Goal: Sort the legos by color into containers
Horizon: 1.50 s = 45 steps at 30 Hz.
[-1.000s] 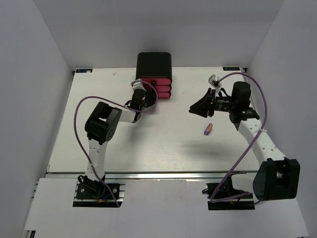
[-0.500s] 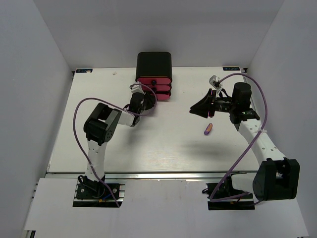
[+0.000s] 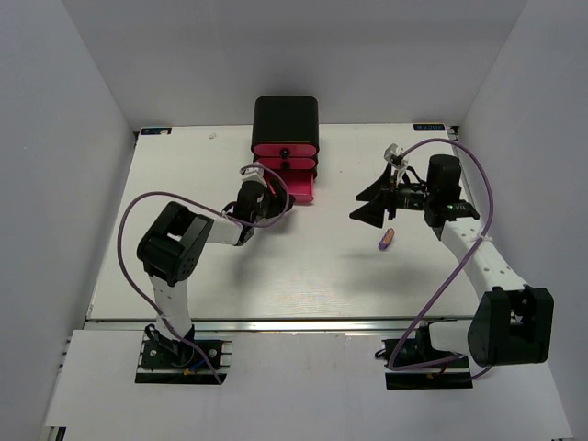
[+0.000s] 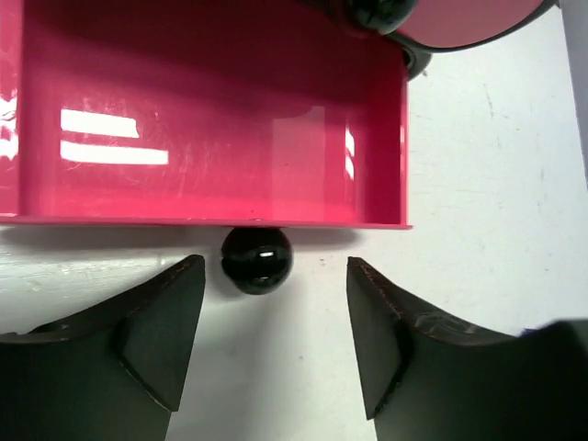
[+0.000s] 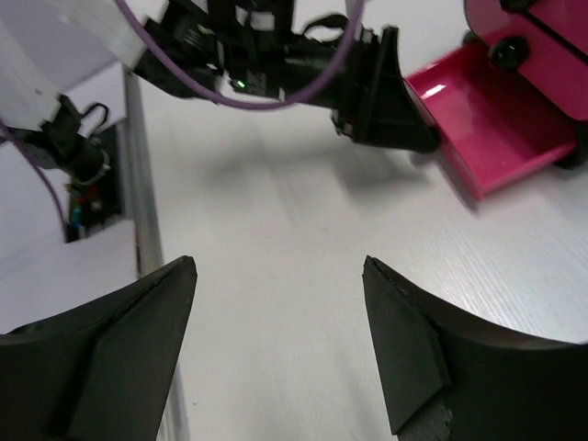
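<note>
A small purple lego lies on the white table, just below my right gripper. That gripper is open and holds nothing. The black cabinet stands at the back with its pink containers. The bottom drawer is pulled out, and what shows of its inside is bare. My left gripper is open in front of it. The drawer's round black knob sits just ahead of the fingertips and touches neither. In the top view the left gripper is at the drawer's front left.
The upper drawers are shut, one knob at the top edge. The left arm and the open drawer lie ahead of the right gripper. White walls enclose the table on three sides.
The bottom drawer has slid out toward the arms with the left gripper, which then opened off the knob. The right gripper's jaws have spread wide. The purple lego has not moved.
</note>
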{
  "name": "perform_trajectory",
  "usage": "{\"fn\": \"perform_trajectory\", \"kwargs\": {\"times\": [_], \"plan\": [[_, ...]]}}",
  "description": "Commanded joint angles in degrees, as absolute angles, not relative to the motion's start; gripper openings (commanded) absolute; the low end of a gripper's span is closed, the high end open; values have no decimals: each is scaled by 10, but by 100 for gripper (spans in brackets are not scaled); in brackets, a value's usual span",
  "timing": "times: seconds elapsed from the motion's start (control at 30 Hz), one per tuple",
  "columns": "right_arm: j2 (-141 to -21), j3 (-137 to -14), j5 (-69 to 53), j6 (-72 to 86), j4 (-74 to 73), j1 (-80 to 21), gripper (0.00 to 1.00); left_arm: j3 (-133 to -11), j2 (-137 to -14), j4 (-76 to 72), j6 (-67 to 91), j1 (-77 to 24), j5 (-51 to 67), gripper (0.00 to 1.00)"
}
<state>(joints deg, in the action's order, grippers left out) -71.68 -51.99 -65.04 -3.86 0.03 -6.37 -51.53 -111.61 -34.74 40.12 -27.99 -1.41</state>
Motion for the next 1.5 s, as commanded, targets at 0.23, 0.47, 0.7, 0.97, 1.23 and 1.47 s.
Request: {"fn": "perform_trajectory", "kwargs": {"times": [0.23,0.47,0.7,0.97,1.23,1.47], "plan": [[-765,-596,-541,-506,-283,-63,74,-574,-948,-91,362,-272,-8,78],[-825,-613,-390,-1133,-511,-68,73,-521,-739,46,294,-272,-40,0],[-918,-680,-284,-1291,-577,-71,72,-479,-584,133,181,-277,-98,70],[-954,-637,-177,-1266,-492,-96,74,-487,-527,157,151,-277,-103,76],[-1001,-649,-118,-1247,-464,-116,70,-487,-519,156,156,-277,-85,76],[-1010,-644,-105,-1224,-454,-126,35,-486,-529,153,163,-271,-70,76]]}}
